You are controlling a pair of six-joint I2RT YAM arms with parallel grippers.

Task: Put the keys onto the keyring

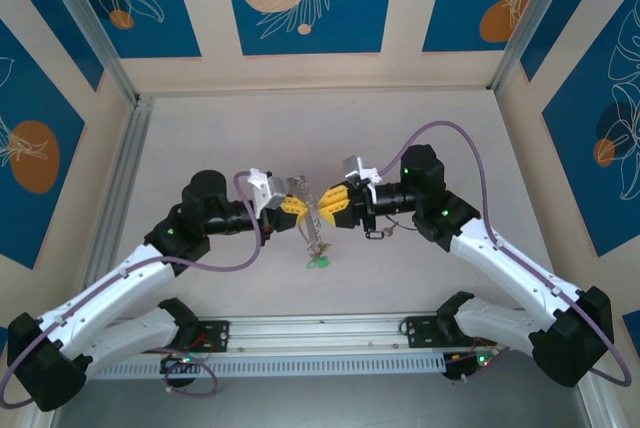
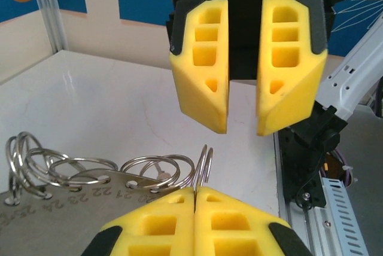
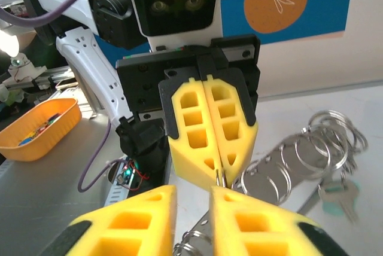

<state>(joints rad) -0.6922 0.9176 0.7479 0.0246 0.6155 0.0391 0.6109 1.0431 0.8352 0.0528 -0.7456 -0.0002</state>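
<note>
At the middle of the tabletop (image 1: 200,158), the left gripper (image 2: 196,191) is clamped tight on a thin loop of the keyring (image 2: 206,159) — split rings strung along a numbered metal plate (image 2: 72,199), with green-tagged keys (image 1: 318,261) dangling below. The right gripper (image 2: 242,129) faces it, jaws slightly parted and gripping nothing. The keys (image 1: 377,233) hang in the air above the tabletop.

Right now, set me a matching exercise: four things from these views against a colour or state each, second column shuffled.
Things:
1 left gripper
2 right gripper
3 bowl
4 tag

Colours and states:
A green
B jaws apart
C orange
D shut on a metal ring

Pairs: 1-D; 2-B; 3-C; 4-A
</note>
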